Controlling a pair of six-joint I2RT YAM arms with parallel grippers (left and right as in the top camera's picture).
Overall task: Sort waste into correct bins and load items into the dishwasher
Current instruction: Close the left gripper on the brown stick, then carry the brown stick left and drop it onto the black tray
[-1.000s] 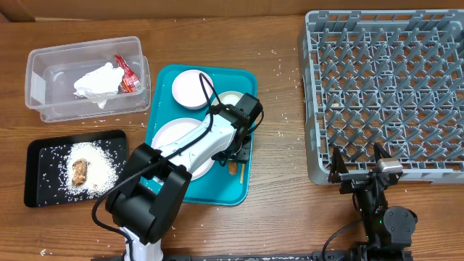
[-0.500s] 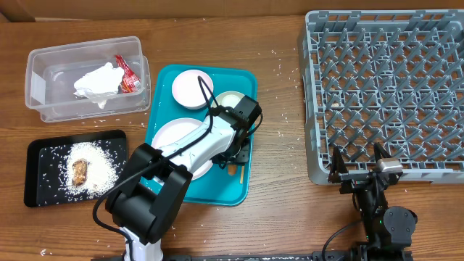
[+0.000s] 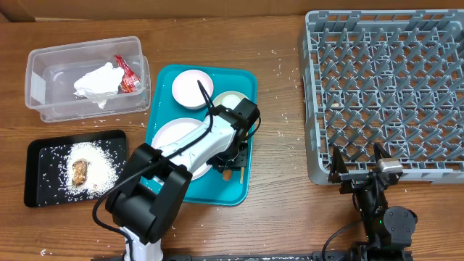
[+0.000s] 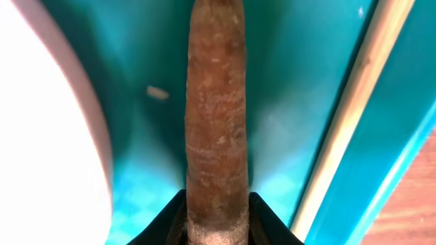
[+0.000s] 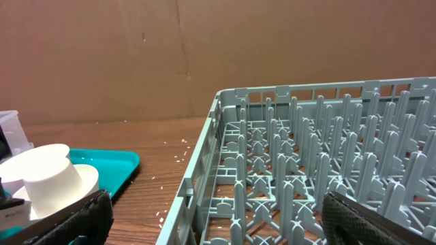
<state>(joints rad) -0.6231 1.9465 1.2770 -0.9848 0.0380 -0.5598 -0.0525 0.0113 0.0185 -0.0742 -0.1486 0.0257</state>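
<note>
A: What do we have at the left gripper (image 4: 216, 224)?

B: In the left wrist view its jaws stand narrow, one pressed to each side of the long brown food scrap (image 4: 216, 116). We judge this a grip on the scrap's near end. The scrap lies flat on the teal tray (image 4: 300, 75) and is not yet lifted.

A: Which way does the scrap run?

B: It runs straight out ahead of the gripper, its long axis in line with the wrist, so the jaws cross its width. Just right of it the wooden stick (image 4: 354, 116) lies slanted, close but apart. To the left is the rim of a white plate (image 4: 48, 150).

A: And where should it go?

B: Only the overhead view tells us that. The black tray (image 3: 40, 148), holding rice (image 3: 101, 163) and the lumpy scrap (image 3: 80, 171), sits on the worktop (image 3: 275, 217) left of the teal tray, on the left arm's side. We judge the carry to be up, then leftward. From above, the arm hides most of the long scrap.

A: The right gripper (image 3: 357, 163)?

B: It is wide open and empty, at the near edge of the dish rack (image 3: 391, 87), well apart from the scrap. The left arm is plainly the nearer.
</note>
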